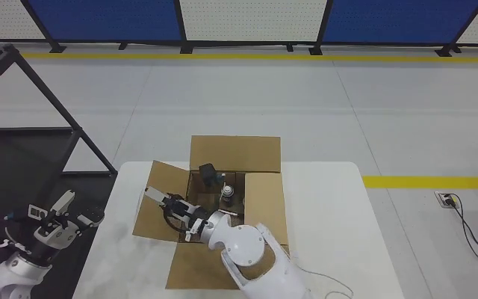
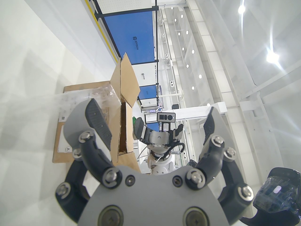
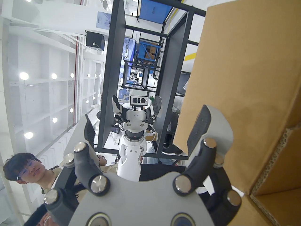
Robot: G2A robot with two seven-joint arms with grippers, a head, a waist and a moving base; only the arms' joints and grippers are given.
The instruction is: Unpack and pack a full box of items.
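An open cardboard box (image 1: 235,153) stands on the white table (image 1: 336,224) with all flaps but the right one folded out. Inside it I see a small bottle-like item (image 1: 227,196). My right gripper (image 1: 166,203) hangs open over the box's left flap, nothing between its fingers. In the right wrist view the right gripper (image 3: 145,116) is close beside a cardboard flap (image 3: 247,71). My left gripper (image 1: 78,211) is off the table's left side, open and empty. In the left wrist view, beyond the left gripper (image 2: 152,109), I see the box (image 2: 124,83) and the right gripper (image 2: 157,128).
A black metal rack (image 1: 37,112) stands at the left of the table, behind the left arm. Crinkled clear plastic (image 2: 103,95) lies by the box flap. A dark plastic-wrapped item (image 2: 277,191) is close to the left gripper. The table's right half is bare.
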